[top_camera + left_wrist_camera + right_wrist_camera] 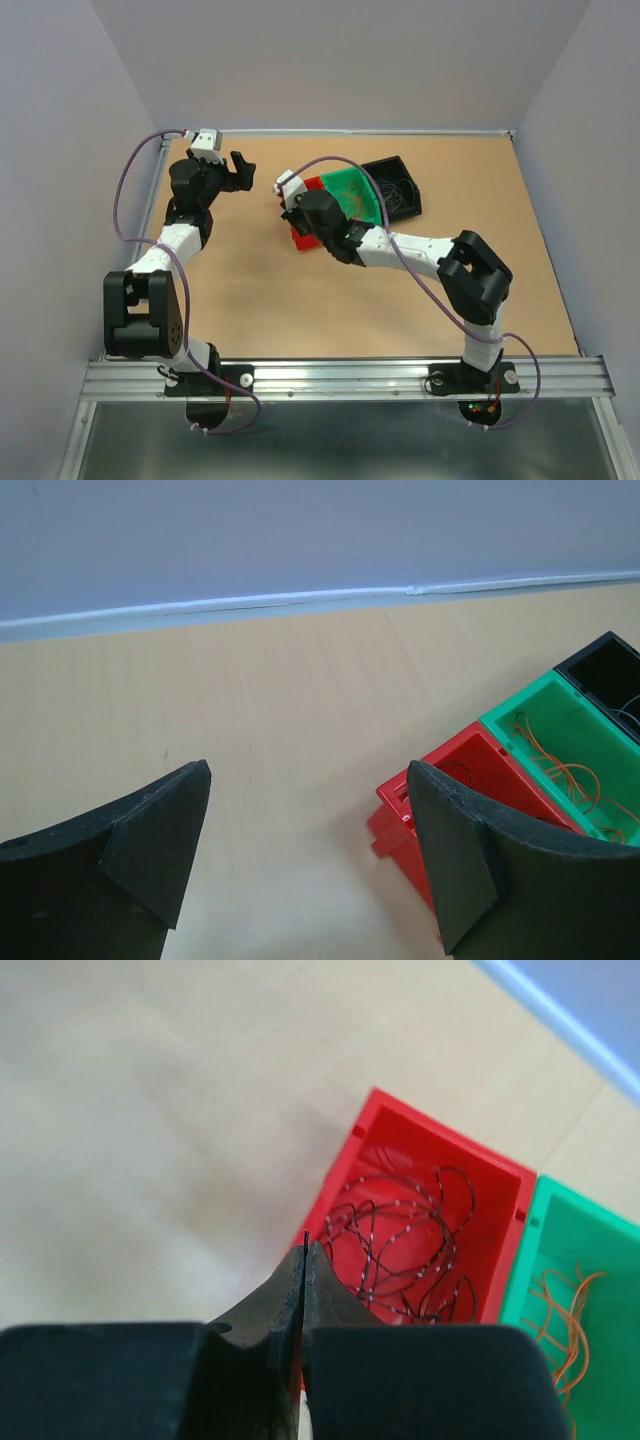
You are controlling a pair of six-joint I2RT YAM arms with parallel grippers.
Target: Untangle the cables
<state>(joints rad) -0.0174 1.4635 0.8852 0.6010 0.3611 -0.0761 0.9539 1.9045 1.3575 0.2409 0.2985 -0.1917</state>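
Right gripper [304, 1260] jaws pressed flat together, nothing visibly held, hair-thin dark curly cables [405, 1235] heaped in red bin [400, 1130] just beyond the tips, orange cables [565, 1320] in adjoining green bin [545, 1230], left gripper [310, 780] jaws spread wide over table [300, 680].

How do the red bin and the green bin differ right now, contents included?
The red bin holds a tangle of dark wires flecked with white; the green bin holds thin orange wires. The red bin ends the row, just beyond the shut right gripper; the green bin sits between it and a black bin. Both are open-topped, side by side.
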